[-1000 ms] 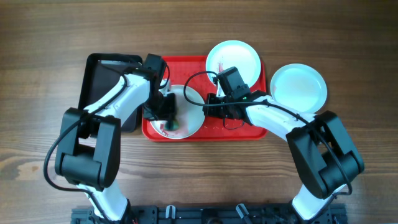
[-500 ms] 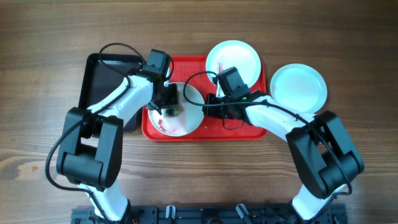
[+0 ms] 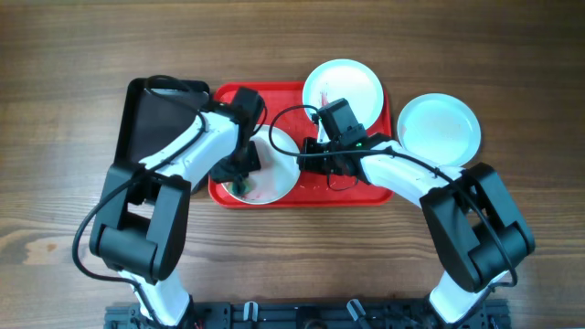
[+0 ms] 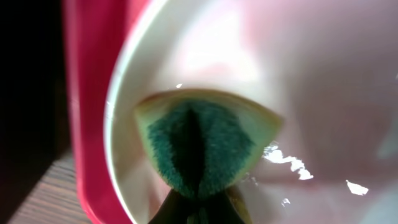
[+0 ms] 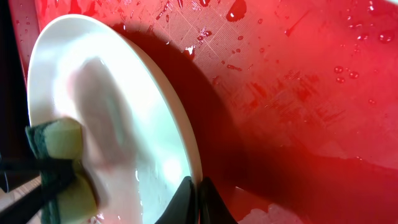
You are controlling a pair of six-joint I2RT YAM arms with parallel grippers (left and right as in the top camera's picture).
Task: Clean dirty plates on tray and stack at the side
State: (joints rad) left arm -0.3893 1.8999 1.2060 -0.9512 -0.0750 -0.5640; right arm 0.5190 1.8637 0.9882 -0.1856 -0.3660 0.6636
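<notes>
The red tray (image 3: pixel 379 187) is located at the centre of the wooden table (image 3: pixel 64 64), with a black tray (image 3: pixel 151 119) touching its left edge. One plate (image 3: pixel 279 164) is positioned in the left half of the red tray. A faint pink film is seen on its surface in the left wrist view. The left gripper (image 3: pixel 240 175) is positioned over the lower left part of this plate and is closed on a folded green sponge (image 4: pixel 202 146), which is pressed against the plate's inner surface close to the rim. The right gripper (image 3: pixel 309 149) is clamped on the right rim of the same plate, with its fingers (image 5: pixel 186 198) pinched narrowly over the edge. In the right wrist view the plate is seen tipped, its held side raised above the tray floor and a dark shadow cast beneath it. Droplets (image 5: pixel 236 11) of liquid are scattered over the exposed tray floor. A second plate (image 3: pixel 343 87) is set in the upper right corner of the red tray, overlapping its far rim. A third plate (image 3: pixel 439 125), pale mint-blue, is set on the table just beside the tray's right edge.
</notes>
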